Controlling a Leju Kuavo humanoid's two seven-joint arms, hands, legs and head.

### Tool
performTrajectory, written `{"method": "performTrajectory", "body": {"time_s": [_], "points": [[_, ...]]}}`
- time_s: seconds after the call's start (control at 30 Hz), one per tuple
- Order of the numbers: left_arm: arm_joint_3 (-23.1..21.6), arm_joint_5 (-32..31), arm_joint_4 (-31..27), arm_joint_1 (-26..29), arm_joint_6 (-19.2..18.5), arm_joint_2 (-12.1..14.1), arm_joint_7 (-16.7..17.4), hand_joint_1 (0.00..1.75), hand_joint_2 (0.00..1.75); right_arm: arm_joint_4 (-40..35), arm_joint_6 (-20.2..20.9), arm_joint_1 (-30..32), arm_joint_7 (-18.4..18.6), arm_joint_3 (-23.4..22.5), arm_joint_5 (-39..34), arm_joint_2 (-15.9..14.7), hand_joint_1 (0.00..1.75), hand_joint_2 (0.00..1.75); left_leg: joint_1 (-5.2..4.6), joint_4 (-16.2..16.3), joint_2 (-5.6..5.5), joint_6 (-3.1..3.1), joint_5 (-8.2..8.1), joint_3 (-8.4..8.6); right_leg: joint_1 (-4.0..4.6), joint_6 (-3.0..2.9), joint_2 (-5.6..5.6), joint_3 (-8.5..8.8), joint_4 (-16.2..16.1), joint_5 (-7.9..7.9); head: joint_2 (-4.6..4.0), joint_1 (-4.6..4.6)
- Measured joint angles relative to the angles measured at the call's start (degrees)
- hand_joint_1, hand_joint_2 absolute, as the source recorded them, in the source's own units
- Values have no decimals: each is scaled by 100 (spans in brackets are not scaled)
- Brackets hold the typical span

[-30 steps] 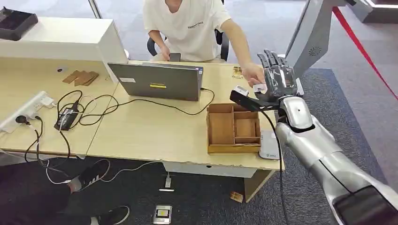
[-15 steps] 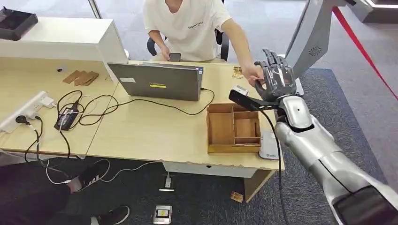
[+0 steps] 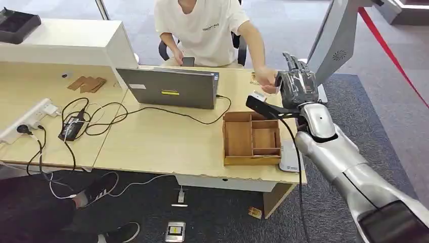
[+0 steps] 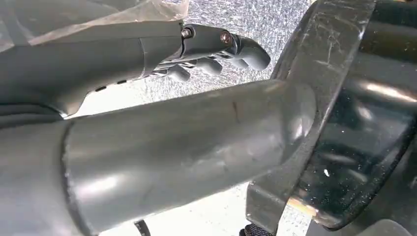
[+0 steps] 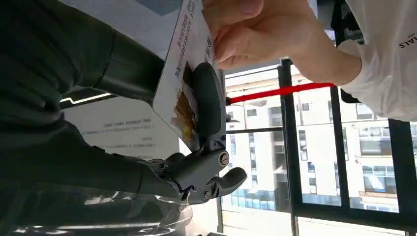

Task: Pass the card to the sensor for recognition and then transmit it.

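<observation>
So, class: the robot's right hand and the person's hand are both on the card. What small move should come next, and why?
Probably the right hand should keep its hold while the person lets go, since it already pinches the card under its thumb.

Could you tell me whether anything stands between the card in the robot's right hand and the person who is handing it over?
Nothing visible does. The right hand holds the card pinched under its thumb, and the person's hand still grips the card's far edge, so both touch it at once. The head view shows the two hands meeting above the desk.
</observation>
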Motion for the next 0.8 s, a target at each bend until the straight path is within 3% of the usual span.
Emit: {"method": "performTrajectory", "body": {"time_s": [0.57, 0.8], "points": [[0, 17, 0, 1, 0, 2, -7, 0, 0, -17, 4, 3, 0, 0, -142, -15, 175, 175, 0, 0, 0, 0, 0, 0, 0, 0, 0, -1, -1, 0, 0, 0], [0, 109, 0, 60, 105, 2, -46, 0, 0, -295, -4, 189, 55, -13, -512, -308, 175, 175, 0, 1, -1, 1, -1, 0, 0, 0, 0, -1, -5, -1, 0, 0]]}}
